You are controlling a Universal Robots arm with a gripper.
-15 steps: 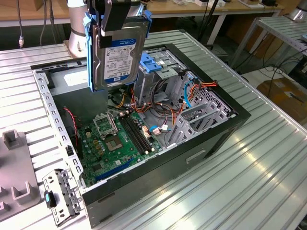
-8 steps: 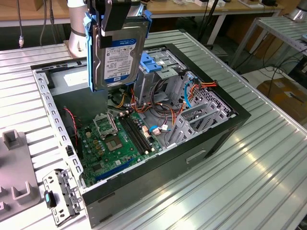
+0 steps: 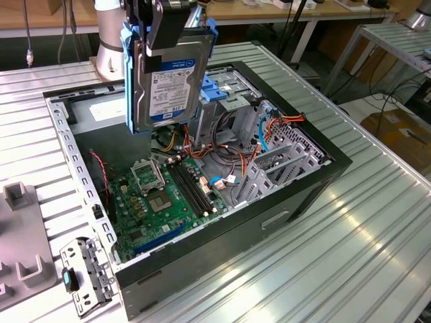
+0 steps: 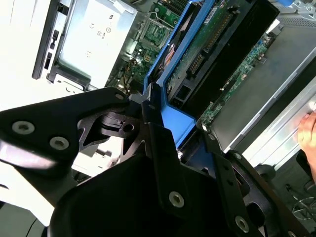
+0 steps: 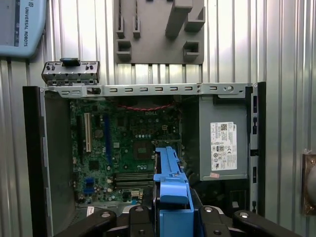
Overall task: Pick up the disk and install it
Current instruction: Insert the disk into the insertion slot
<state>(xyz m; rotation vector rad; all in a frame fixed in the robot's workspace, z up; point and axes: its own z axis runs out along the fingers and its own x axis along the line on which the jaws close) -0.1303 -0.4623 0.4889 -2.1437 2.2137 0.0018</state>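
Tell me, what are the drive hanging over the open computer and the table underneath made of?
The disk looks like grey metal with a dull sheen and a paper label on its face. Its carrier rails seem smooth, moulded bright blue plastic. The table is probably aluminium: silvery, with long ribs that catch the light.

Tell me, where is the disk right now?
The disk hangs upright in the gripper, in the air above the open computer case and its green motherboard, toward the exterior view's left.
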